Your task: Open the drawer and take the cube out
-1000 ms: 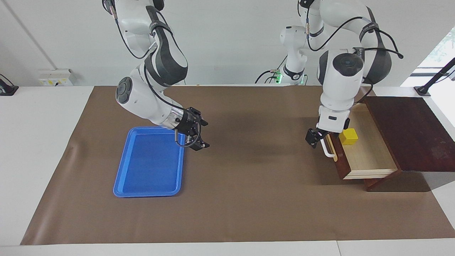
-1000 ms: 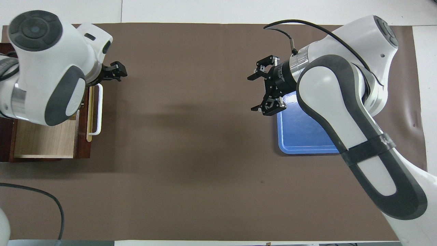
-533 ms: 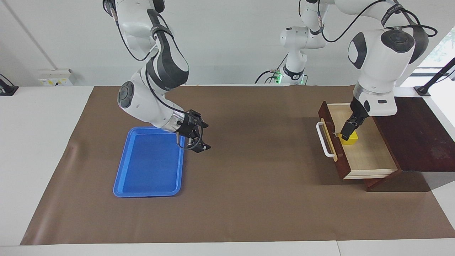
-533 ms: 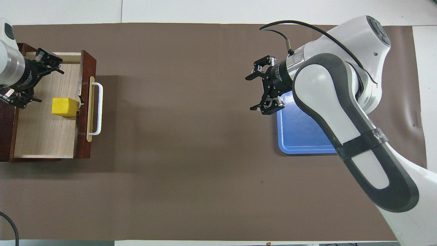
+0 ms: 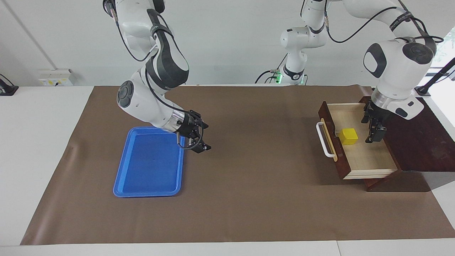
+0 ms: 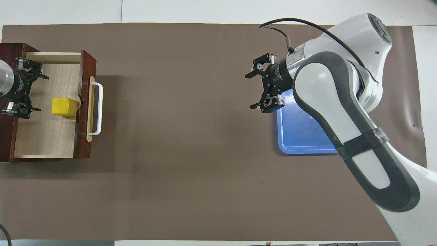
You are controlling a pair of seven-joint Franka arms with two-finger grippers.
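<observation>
The dark reddish-brown wooden drawer [image 5: 359, 156] with its white bar handle [image 5: 324, 140] stands pulled out at the left arm's end of the table, baring its pale floor so the small bright yellow cube [image 5: 348, 136] just inside its front panel can be reached from above. The left gripper [image 5: 374, 127] hangs open and empty over the drawer's inner end, apart from the cube, probably lining up to straddle it. The right gripper [image 5: 197, 137] waits open over the edge of the flat blue plastic tray [image 5: 149, 167], likely where the cube will go.

I see a drawer [image 5: 359, 156] of dark, polished reddish wood with a pale, matt wood-grain floor. The cube [image 5: 348, 136] looks like smooth yellow plastic, the tray [image 5: 149, 161] glossy blue plastic, the bench cover [image 5: 249, 199] matt brown paper.
</observation>
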